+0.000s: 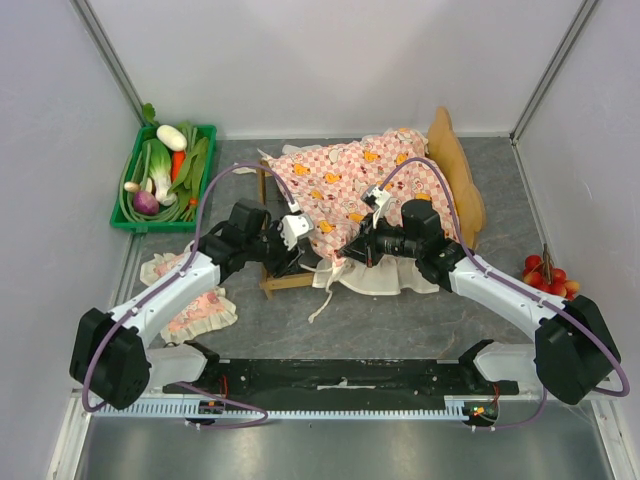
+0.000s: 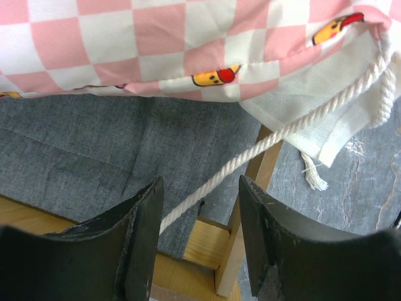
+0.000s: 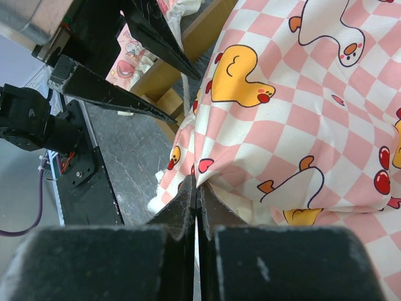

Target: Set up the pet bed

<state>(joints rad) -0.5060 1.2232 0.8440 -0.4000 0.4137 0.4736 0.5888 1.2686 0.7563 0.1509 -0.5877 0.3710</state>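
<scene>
Pet bed [image 1: 458,175]: mid-table, behind both wrists; long axis runs L–R in top view.
Headboard [image 1: 447,140]: curved light wood, upright at the bed's R end.
Bed base [image 2: 94,144]: dark grey fabric, bare in a strip by the near-L corner.
Frame corner [image 2: 250,182]: light wood post w/ cross rail, seen just beyond the L fingertips.
Mattress [image 1: 340,180]: pink-check w/ orange duck prints. Lies rumpled over most of the bed, not flat. White underside flap hangs over the near rail onto the table [image 1: 400,320].
Cord [image 2: 250,157]: white twisted rope from the mattress edge. Runs diagonally over the frame corner and down between the L fingers; frayed end lies on the table.
Left gripper [image 2: 200,182]: jaws apart, straddling the cord w/ a gap each side, nothing clamped. Hovers over the bed's near-L corner.
Right gripper [image 3: 196,188]: jaws pressed together, pinching a fold of mattress cloth at the tips. Sits close to the L claw.
Pillow [image 1: 195,310]: small, pink, frilled; on the table L of the bed, partly under the L arm.
Crate [image 1: 150,228]: green, far-L corner, holds veg [image 1: 165,165].
Red fruit [image 1: 548,275]: small cluster at the R edge, well apart from the bed.
</scene>
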